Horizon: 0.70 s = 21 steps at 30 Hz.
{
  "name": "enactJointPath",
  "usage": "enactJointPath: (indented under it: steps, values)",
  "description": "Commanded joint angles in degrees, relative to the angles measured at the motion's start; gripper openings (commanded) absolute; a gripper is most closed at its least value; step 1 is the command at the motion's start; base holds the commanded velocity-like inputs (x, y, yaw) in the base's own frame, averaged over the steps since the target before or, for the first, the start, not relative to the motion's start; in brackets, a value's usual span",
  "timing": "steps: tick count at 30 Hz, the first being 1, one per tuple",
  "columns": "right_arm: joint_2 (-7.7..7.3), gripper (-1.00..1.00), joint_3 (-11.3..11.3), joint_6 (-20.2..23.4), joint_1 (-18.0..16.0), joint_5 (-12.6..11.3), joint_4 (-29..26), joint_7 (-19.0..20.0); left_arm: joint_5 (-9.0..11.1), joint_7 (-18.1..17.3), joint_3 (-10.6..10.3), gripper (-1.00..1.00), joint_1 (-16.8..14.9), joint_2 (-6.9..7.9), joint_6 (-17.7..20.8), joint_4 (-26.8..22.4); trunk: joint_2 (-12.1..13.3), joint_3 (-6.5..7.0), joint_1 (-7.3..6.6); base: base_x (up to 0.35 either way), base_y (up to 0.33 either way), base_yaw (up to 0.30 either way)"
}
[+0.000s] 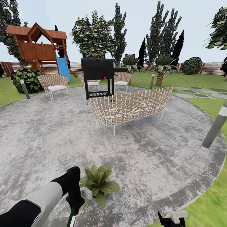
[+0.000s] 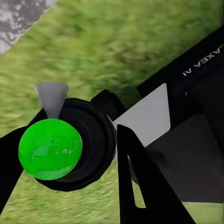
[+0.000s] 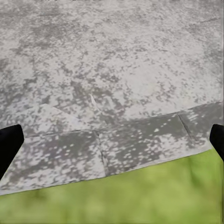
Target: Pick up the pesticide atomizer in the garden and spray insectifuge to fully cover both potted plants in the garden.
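Observation:
My left gripper hangs low at the near left of the round stone patio, shut on the pesticide atomizer, whose thin green and white stem shows below the fingers. In the left wrist view the atomizer is a glossy green body in a black ring with a grey nozzle, held between black fingers. One potted plant with speckled pointed leaves stands just right of that gripper. The second potted plant is out of view. My right gripper is open and empty above the patio's edge.
A wicker sofa stands mid-patio, with a black grill and wicker chairs behind it. A grey bollard light leans at the right rim. Lawn borders the patio on the near right. A wooden playset and fence stand far back.

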Motion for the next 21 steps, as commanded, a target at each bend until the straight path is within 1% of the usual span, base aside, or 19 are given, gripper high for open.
enactJointPath:
  steps: [1, 4, 10, 16, 21]
  values:
    - [-0.03, 1.00, 0.4, -0.1, 0.0, -0.6, 0.0, 0.3, -0.6, -0.5, 0.0, -1.00, 0.0, -0.06, 0.4, -0.1, 0.0, -0.06, 0.01, 0.125, -0.247, 0.014]
    - [-0.07, 1.00, 0.4, -0.1, 0.0, -0.6, 0.0, 0.3, -0.4, -0.5, 0.0, -1.00, 0.0, -0.19, 0.4, -0.1, 0.0, -0.06, 0.01, 0.045, -0.264, 0.005]
    - [-0.04, 1.00, 0.4, -0.1, 0.0, -0.6, 0.0, 0.3, -0.3, -0.5, 0.1, -1.00, 0.0, -0.17, 0.4, -0.1, 0.0, -0.06, 0.01, -0.060, -0.272, 0.000]
    - [-0.02, 1.00, 0.4, -0.1, 0.0, -0.6, 0.0, 0.3, -0.3, -0.5, 0.2, -1.00, 0.0, -0.13, 0.4, -0.2, 0.0, -0.06, 0.01, -0.006, -0.273, 0.009]
    - [-0.02, 1.00, 0.4, -0.1, 0.0, -0.6, 0.0, 0.3, -0.3, -0.4, 0.2, -1.00, 0.0, -0.13, 0.4, -0.2, 0.0, -0.06, 0.01, 0.011, -0.273, 0.210]
